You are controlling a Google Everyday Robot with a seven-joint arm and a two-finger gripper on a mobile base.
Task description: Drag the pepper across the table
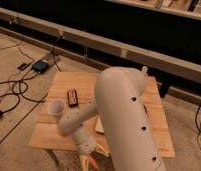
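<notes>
Starting at the left, the floor has a tangle of black cables (9,92) and a small dark box (40,65) sitting off the far-left corner of the light plank wooden table (159,127). On the table's left half there's a pale, pinkish open cup (56,106), and just beside it a dark brown rectangular bar-shaped thing (72,96). Neither one matters for this job, as far as I can tell. Moving toward the middle, the gripper (93,161) is down at the near edge of the table, right at the bottom of the view. Its tan fingers (85,161) look spread apart in a V, not pinched together. Between them is a small orange-red lump, which I'm taking to be the pepper (95,163). I can't tell whether it's resting on the boards or touching either finger. The fat white arm link (126,120) hides most of the table's right side. My read is that this is the get-hold-of-it stage and the drag hasn't really started. Next it'd need to close or press onto the pepper, stay low, and slide it over the wood, preferably away from the cup and the bar.
</notes>
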